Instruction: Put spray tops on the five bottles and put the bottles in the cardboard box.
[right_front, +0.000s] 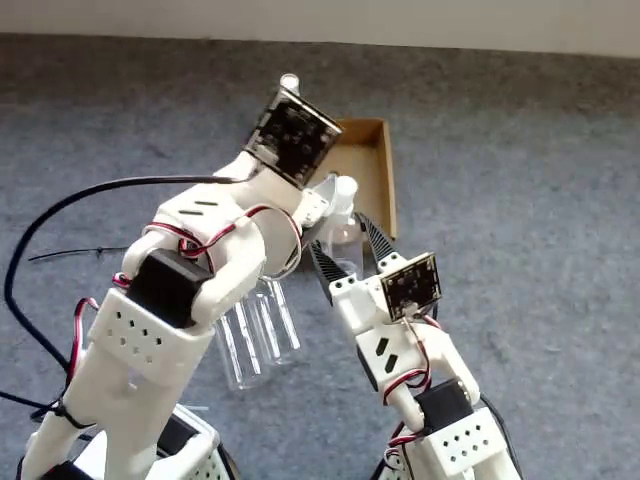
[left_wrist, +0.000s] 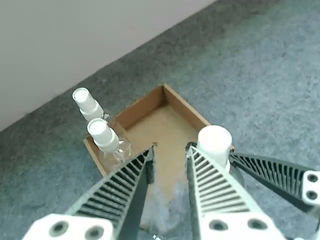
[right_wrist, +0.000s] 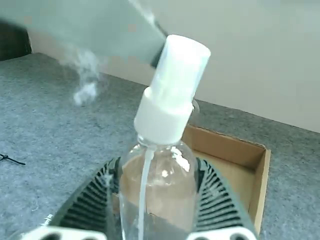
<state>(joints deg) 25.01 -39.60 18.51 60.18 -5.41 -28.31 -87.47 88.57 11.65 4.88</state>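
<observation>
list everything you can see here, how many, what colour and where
box: one, brown cardboard, far side of the table
capped bottles: two, clear with white tops, standing in the box
held bottle: one, clear, white spray top on, by the box
loose bottles: looks like two, clear, lying under the left arm
cable: one, black, by the left arm
table: grey
left gripper: open, above the box
right gripper: shut on the held bottle

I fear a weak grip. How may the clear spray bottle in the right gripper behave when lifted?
The clear spray bottle looks empty, only a dip tube inside, so probably light. Its smooth round wall may slip or turn in the right gripper. Tall under its white spray top, it could tip easily once released.
</observation>
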